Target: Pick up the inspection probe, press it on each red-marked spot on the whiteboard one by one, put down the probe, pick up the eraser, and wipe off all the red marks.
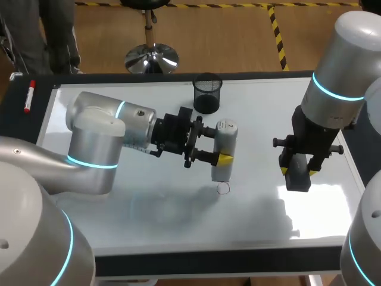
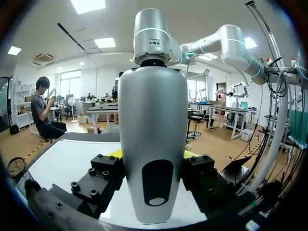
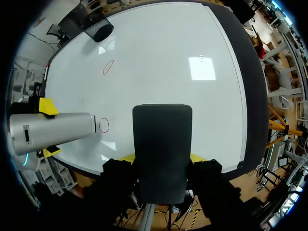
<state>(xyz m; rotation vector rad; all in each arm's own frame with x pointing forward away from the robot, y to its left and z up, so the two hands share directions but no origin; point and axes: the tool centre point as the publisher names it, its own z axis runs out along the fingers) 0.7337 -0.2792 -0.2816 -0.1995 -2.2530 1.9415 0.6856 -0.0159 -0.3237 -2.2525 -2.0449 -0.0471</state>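
Note:
The silver-grey inspection probe (image 1: 225, 149) hangs over the middle of the whiteboard (image 1: 262, 113), its tip pointing down at a red circle (image 1: 222, 189) just below it. My left gripper (image 1: 221, 145) is shut on the probe's body; in the left wrist view the probe (image 2: 153, 144) fills the space between the fingers. To the right, my right gripper (image 1: 297, 173) is shut on the black eraser (image 1: 298, 177), held above the board. In the right wrist view the eraser (image 3: 162, 149) sits between the fingers, the probe (image 3: 53, 132) stands beside one red mark (image 3: 104, 124), and a second red mark (image 3: 108, 66) lies farther off.
A black mesh cup (image 1: 207, 92) stands at the whiteboard's far edge, just behind the left gripper. A red marker (image 1: 28, 96) lies on the dark table border at the far left. The board's near half is bare white surface except for the red circle below the probe.

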